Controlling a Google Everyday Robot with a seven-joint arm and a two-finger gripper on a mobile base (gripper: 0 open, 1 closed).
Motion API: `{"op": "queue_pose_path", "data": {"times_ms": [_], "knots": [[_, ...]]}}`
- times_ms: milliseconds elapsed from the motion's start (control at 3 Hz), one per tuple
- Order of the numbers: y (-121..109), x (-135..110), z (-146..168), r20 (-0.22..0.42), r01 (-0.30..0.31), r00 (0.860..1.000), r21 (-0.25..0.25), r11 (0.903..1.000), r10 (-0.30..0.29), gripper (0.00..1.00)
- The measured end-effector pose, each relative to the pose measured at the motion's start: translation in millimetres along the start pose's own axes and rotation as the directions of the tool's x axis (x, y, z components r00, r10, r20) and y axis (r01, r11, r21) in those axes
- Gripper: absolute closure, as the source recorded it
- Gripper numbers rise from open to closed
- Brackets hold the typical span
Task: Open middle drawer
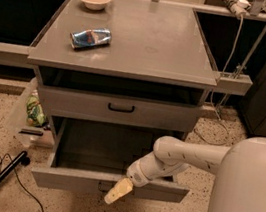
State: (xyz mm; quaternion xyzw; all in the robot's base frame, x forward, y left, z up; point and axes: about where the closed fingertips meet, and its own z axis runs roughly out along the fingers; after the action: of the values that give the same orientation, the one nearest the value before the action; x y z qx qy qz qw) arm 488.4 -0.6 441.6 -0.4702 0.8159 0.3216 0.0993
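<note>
The middle drawer stands well out of the cabinet, below the taller upper drawer, which is nearly closed. The hand sits at the centre of the low front panel, where the handle should be. Whether it is spread or pinching anything cannot be told. To finish well, the pull should probably run straight out, level and square to the cabinet. It should go slowly and stop before the runners end, so the drawer neither jams nor tips.
</note>
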Motion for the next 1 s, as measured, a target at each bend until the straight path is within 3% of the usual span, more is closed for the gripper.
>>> {"op": "queue_pose_path", "data": {"times_ms": [667, 1000], "knots": [[15, 7, 8, -0.018, -0.017, 1.0, -0.026, 0.9995, 0.016, 0.0], [44, 24, 10, -0.038, -0.034, 0.999, -0.055, 0.9979, 0.032, 0.0]]}}
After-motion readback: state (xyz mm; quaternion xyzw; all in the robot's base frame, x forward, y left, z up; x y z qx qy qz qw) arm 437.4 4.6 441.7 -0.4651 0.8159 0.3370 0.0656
